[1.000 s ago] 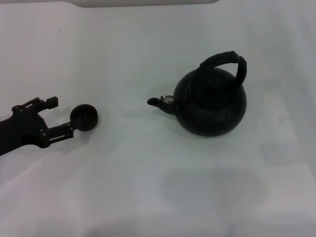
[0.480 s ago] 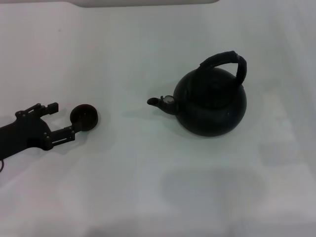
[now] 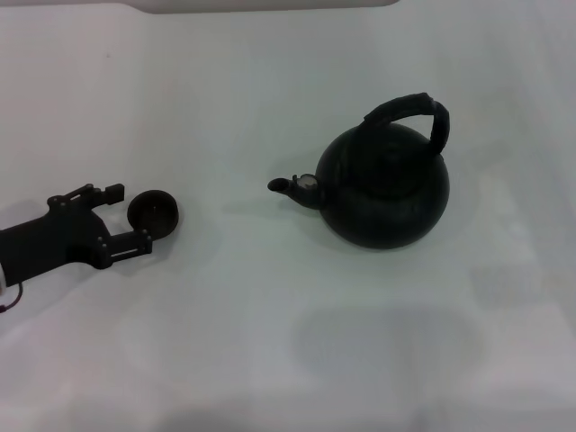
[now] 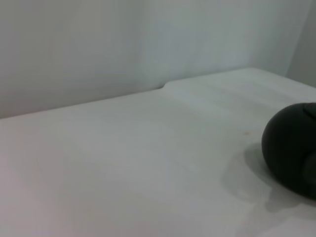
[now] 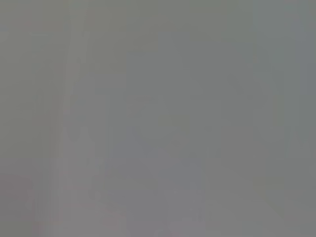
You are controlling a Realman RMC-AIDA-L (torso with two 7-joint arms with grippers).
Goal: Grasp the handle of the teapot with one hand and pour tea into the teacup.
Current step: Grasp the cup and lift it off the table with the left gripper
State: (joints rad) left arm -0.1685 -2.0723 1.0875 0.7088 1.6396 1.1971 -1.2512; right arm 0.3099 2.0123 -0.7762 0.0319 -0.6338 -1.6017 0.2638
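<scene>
A pale white desk (image 3: 270, 342) is filling the head view, with a light wall rising behind it in the left wrist view. Item one: the large round black-green kettle-shaped teapot (image 3: 387, 189) is standing upright right of centre, its short silver-capped spout (image 3: 292, 184) pointing toward the robot's left, its thick black cord-textured arched handle (image 3: 409, 112) standing clear above the body. Item two: the tiny round dark brown-black handleless teacup (image 3: 153, 212) is sitting upright well apart from the spout, on the left. Item three: the left gripper (image 3: 130, 216) is lying low on the desk just beside the teacup, its jaws spread and released, one finger above and one below the cup's near side; whether either is touching the cup cannot be told. In the left wrist view a dark rounded body (image 4: 291, 148), probably the teapot, is showing at the frame's edge. The right gripper is not appearing in any view. Judged step: steadying or placing the cup for pouring. Doing it well is likely calling for keeping the cup upright and within reach of the spout, while the handle is grasped near its crown for a controlled tilt.
</scene>
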